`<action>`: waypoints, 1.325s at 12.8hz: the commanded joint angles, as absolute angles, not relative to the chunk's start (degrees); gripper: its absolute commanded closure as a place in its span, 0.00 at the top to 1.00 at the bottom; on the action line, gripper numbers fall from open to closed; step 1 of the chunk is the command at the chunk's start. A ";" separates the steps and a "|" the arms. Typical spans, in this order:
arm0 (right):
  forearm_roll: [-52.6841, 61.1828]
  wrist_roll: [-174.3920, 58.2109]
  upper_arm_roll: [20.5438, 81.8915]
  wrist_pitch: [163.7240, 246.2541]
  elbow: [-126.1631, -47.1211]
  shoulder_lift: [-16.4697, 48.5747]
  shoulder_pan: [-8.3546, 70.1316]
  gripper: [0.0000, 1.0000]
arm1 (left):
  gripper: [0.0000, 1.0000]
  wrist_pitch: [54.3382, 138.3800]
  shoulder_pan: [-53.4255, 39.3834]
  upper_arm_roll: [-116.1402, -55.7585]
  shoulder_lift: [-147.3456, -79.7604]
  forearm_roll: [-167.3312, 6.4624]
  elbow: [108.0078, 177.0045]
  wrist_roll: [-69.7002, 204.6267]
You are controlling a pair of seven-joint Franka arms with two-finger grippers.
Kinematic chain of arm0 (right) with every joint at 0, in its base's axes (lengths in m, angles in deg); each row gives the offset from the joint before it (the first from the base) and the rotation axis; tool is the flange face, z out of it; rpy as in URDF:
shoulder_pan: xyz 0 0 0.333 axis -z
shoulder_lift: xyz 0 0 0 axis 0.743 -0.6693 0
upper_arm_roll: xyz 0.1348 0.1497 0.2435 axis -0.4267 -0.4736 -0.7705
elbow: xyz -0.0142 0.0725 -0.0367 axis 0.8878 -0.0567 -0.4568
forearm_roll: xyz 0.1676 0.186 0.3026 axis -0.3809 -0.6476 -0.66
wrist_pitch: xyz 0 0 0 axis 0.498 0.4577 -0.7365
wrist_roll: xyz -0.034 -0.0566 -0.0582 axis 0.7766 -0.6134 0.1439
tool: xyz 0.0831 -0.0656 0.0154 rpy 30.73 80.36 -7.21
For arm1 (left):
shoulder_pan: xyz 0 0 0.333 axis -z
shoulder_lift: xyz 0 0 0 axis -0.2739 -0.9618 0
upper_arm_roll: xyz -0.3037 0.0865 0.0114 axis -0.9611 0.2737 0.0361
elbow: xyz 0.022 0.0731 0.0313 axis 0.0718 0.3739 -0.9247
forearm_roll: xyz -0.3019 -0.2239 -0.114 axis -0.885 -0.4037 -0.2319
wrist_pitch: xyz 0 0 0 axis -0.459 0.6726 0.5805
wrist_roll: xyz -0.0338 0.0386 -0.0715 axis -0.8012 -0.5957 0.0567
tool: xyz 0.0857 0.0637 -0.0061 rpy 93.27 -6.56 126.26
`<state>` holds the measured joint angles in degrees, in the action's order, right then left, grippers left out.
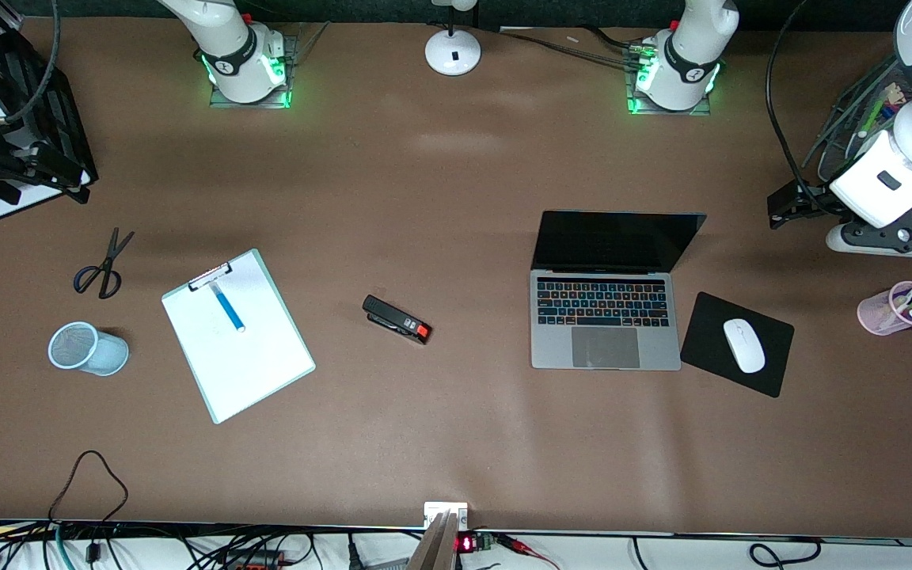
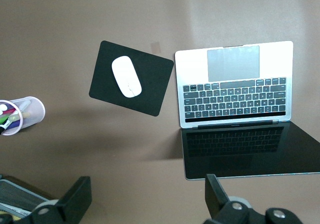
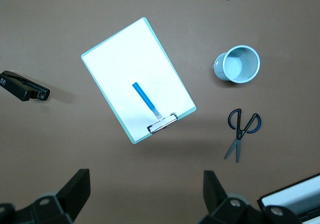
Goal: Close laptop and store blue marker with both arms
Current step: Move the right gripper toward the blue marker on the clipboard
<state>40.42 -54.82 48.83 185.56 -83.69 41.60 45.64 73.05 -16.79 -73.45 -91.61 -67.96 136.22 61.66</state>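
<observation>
- Front view shows nothing of the task done: the slim silver-grey laptop (image 1: 605, 321) stands with its black screen raised, toward the left arm's end of the table, beside a black mouse pad (image 1: 736, 343).
- The slim sky-blue marker (image 1: 228, 307) lies on the white clipboard with mint-green edge (image 1: 238, 346), toward the right arm's end, near a pale blue mesh cup (image 1: 88, 348), the likely store.
- The left gripper (image 2: 147, 196) hangs over bare table by the lid, fingers apart, empty.
- The right gripper (image 3: 145, 191) hangs over bare table by the clipboard, fingers apart, empty.
- Both steps remain.
</observation>
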 commanded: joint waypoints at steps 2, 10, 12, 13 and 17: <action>40.48 -54.38 48.58 184.47 -82.72 41.63 45.88 1.00 | 1.00 71.83 -16.86 -73.42 -92.41 -68.19 134.38 60.40; 39.96 -54.55 48.67 184.99 -82.72 38.65 46.14 1.00 | 1.00 71.83 -16.95 -73.42 -92.41 -68.28 134.38 60.31; 39.78 -54.38 48.58 185.43 -82.63 37.15 45.88 1.00 | 1.00 71.83 -16.86 -73.42 -92.41 -68.28 134.38 60.31; 39.69 -54.46 48.58 185.69 -82.72 36.36 45.79 1.00 | 1.00 71.75 -16.95 -73.42 -92.41 -68.28 134.38 60.31; 39.95 -59.90 48.58 189.12 -83.68 33.63 45.61 1.00 | 1.00 71.83 -16.95 -73.42 -92.33 -68.28 134.55 60.31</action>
